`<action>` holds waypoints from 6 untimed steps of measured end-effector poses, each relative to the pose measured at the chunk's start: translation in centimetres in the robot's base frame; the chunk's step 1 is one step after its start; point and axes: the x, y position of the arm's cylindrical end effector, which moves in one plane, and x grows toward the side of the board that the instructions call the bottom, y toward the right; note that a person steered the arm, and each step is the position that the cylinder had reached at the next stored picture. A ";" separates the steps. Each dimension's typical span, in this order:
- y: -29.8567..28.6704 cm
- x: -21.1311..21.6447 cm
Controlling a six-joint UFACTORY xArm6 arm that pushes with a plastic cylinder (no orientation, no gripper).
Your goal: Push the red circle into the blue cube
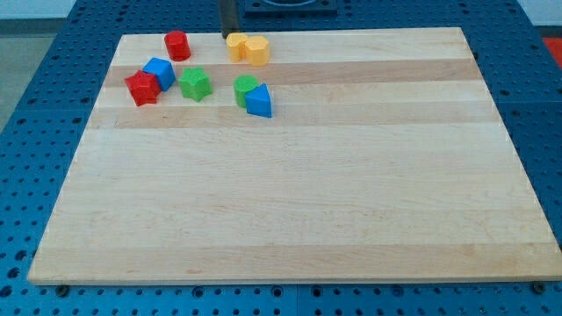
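The red circle (177,45) lies near the board's top edge at the view's upper left. The blue cube (160,72) lies below it and slightly left, apart from it, touching a red star-shaped block (141,89) on its lower left. My tip (227,35) comes down from the view's top, right of the red circle, and touches the upper left of a yellow block (237,46).
A second yellow block (256,51) touches the first on its right. A green star-shaped block (195,83) lies right of the blue cube. A green block (245,89) and a blue triangular block (259,102) touch each other further right. The wooden board (299,202) sits on a blue perforated table.
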 end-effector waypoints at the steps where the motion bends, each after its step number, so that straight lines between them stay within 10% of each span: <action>1: -3.0 0.0; 6: -10.6 7.8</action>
